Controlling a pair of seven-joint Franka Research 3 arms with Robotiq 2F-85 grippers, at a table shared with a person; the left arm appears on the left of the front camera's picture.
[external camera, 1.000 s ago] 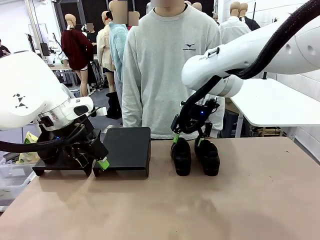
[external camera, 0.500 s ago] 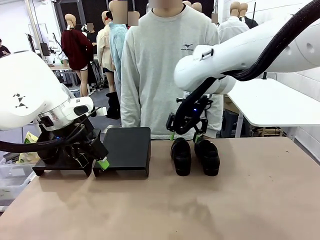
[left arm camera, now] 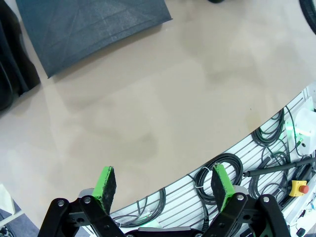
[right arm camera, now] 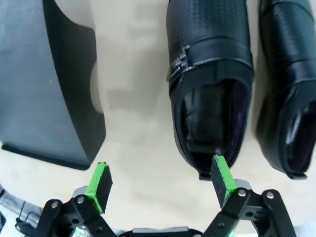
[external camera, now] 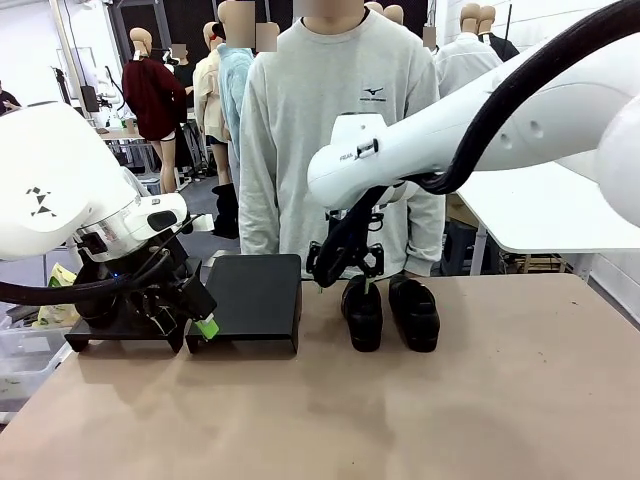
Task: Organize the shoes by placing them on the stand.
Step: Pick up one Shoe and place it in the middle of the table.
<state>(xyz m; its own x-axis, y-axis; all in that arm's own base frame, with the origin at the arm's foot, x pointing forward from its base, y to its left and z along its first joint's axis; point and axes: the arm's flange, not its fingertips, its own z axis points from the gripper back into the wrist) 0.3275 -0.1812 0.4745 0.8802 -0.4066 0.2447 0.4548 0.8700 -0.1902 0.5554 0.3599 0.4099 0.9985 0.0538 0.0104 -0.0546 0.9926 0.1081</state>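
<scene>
Lower left of the front view: the left gripper [external camera: 185,320] and its arm block most of the left-hand riser [external camera: 90,338]. Right wrist view: one shoe [right arm camera: 291,74] runs off the right edge, and the right-hand riser [right arm camera: 44,74] off the left. Left wrist view, left edge: a dark shape [left arm camera: 12,74], cut off, can't tell what.

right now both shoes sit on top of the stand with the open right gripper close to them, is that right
Not quite. The front view shows both shoes on the table, beside the stand, not on top of it. The right gripper is indeed open and close to them.
</scene>
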